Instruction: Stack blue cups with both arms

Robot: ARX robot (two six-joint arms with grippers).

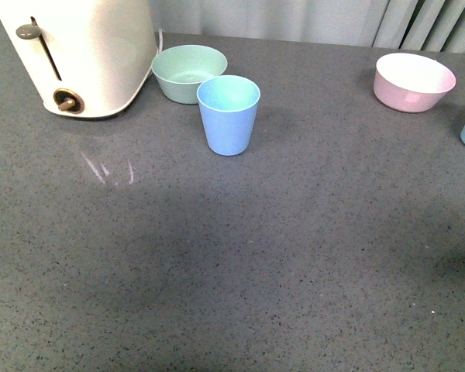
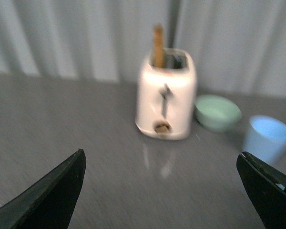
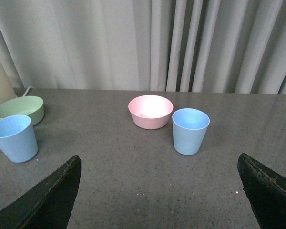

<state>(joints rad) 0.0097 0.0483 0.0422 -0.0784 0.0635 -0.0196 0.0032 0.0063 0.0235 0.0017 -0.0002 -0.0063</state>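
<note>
Left jaws: spread wide, nothing between them; that wrist view is blurry but readable. Right jaws: same, wide and empty. Neither arm shows in the front view, so presumably both are held back from the work. Ahead of the right jaws the right cup [image 3: 190, 130] stands upright just beside the pink bowl [image 3: 150, 111], with a small gap as far as I can tell. In the front view that cup is cropped at the right edge, upper half of the frame. Ahead of the left jaws: toaster [image 2: 166, 95], green bowl [image 2: 218, 112] beside it, then the centre cup [image 2: 268, 138] beyond the bowl. The front view puts the centre cup in the upper centre of the frame, upright, just in front of the green bowl; can't tell if they touch. Cups are well apart, both mouth-up on the counter [image 1: 232, 271]. My read: this is the approach step, no grasp started, no stacking done yet. Next move calls for each arm to come in on its own cup, jaws straddling the wall, then a firm pinch without squashing the plastic and a lift clear of the neighbouring bowl. After that one cup goes over the other, axes lined up, and is lowered in. Risks: a finger clips a bowl, or the tapered wall slips in the pinch.
</note>
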